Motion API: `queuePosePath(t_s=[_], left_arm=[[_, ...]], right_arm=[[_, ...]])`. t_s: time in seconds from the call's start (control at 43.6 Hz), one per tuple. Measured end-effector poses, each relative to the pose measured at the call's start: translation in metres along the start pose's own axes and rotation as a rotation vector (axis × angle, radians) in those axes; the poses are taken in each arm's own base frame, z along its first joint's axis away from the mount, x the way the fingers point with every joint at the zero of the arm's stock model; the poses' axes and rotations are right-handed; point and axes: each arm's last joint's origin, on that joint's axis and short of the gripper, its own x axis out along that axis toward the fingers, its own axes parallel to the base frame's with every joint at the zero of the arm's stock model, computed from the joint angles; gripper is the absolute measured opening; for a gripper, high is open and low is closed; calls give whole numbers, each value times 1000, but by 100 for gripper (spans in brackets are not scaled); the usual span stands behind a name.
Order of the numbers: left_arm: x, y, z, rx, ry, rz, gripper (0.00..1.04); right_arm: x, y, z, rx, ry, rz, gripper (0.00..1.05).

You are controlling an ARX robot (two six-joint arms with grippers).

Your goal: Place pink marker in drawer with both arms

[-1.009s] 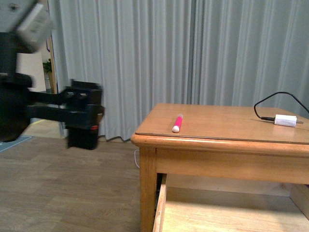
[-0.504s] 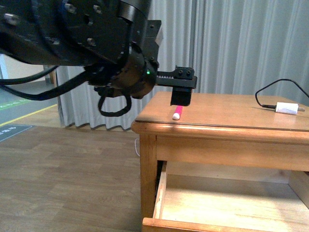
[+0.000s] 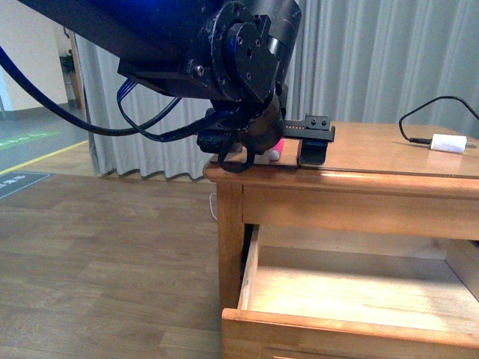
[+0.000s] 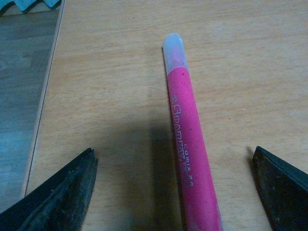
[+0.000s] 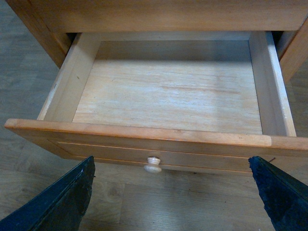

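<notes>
Holding left gripper (image 4: 173,153) low over the front left corner of the table (image 3: 389,161), fingers spread wide to either side of the marker (image 4: 186,139) — touching neither. Lying flat on the wood there, pale cap outermost. Holding right gripper (image 5: 171,161) spread too, facing the drawer (image 5: 144,134) above its knob (image 5: 153,165) — pulled well out under the tabletop. By the right edge, a charger (image 3: 447,143).

grey curtains (image 3: 374,60) in bg, wood floor (image 3: 97,262), wooden table (image 3: 374,206)

Pink marker (image 4: 188,144), pale cap, flat on the tabletop (image 4: 106,72); light wooden drawer (image 5: 144,137) wide open below.
</notes>
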Motion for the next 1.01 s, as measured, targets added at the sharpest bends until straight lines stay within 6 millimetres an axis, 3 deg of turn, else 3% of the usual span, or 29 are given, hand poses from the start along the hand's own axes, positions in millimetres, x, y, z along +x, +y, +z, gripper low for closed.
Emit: queuePosePath(t_s=[0.321,0.459,0.55,0.803,1.009], left_arm=[[1,0,-1,10,22,2,98],[2,-1,-1,28,30,-2,72],[3,-1,0,34,30,0,61],[4,2,0,69,28,5,19],[-6,5,-8,94,-63,-108,15]], right_arm=[[0,0,0,0,0,0,96],[0,0,0,0,0,0,96],[0,0,0,0,0,0,96],[0,0,0,0,0,0,96],[0,0,0,0,0,0,96]])
